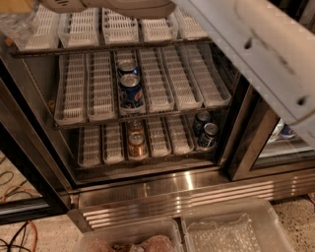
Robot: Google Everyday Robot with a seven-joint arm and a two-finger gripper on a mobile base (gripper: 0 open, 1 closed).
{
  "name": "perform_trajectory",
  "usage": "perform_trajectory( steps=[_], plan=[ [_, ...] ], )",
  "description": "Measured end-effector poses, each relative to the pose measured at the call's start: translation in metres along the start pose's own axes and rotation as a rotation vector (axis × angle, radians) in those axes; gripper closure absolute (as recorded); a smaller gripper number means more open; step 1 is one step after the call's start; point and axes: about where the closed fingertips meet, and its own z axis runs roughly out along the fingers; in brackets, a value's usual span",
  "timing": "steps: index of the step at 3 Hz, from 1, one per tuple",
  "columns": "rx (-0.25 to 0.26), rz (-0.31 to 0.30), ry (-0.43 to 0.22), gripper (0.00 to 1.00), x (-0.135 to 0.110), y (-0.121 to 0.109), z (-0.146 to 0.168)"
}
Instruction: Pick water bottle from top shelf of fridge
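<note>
The fridge (162,189) stands open in front of me, with a stainless steel sill and several wire racks. The top shelf (123,27) carries a row of white slotted lane trays at the top of the view. My white arm (256,54) crosses from the right to the top left. Only a tan bit of the gripper (15,5) shows at the top left corner, over the left end of the top shelf. A clear crinkled plastic shape (17,27) sits just below it; it could be the water bottle, but no label shows.
Blue soda cans (131,88) stand on the middle rack, a gold can (137,143) and dark cans (206,133) on the lower rack. A steel-framed glass door (253,142) stands at the right. Clear plastic bins (231,231) sit at the bottom. Cables (15,236) lie on the floor at left.
</note>
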Motion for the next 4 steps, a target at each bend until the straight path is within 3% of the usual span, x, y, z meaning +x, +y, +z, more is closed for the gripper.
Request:
perform_trajectory(
  steps=[2, 4],
  plan=[
    [0.107, 0.080, 0.074, 1.00, 0.024, 0.039, -0.055],
    [0.190, 0.145, 0.112, 1.00, 0.045, 0.061, -0.089]
  ],
)
